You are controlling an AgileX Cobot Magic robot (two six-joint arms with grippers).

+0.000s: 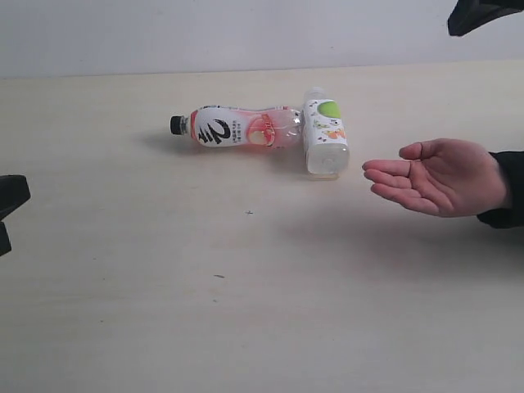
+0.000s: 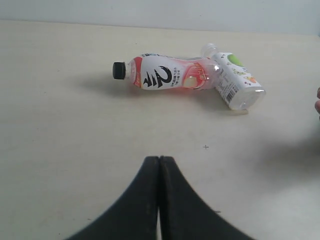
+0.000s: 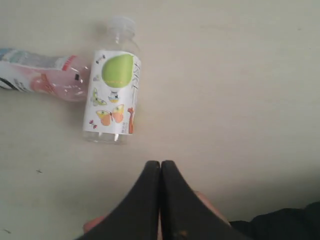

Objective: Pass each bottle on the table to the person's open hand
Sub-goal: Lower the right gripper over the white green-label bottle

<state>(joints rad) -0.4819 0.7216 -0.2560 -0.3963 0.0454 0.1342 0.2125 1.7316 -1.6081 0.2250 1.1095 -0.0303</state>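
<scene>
Two bottles lie on the table (image 1: 164, 278), touching at a right angle. The pink-red bottle (image 1: 237, 128) has its black cap pointing left; it also shows in the left wrist view (image 2: 165, 74). The white-capped bottle with the green label (image 1: 324, 135) lies beside it, base toward the near table edge, left of the person's open hand (image 1: 438, 176), which rests palm up at the right. My left gripper (image 2: 159, 158) is shut and empty, well short of the bottles. My right gripper (image 3: 161, 163) is shut and empty, above the hand (image 3: 97, 223), with the green-label bottle (image 3: 114, 95) ahead of it.
A pale wall (image 1: 246, 33) runs behind the table's far edge. Part of the left arm (image 1: 10, 205) shows at the left border and part of the right arm (image 1: 483, 15) at the top right corner. A black sleeve cuff (image 1: 509, 192) ends the person's arm.
</scene>
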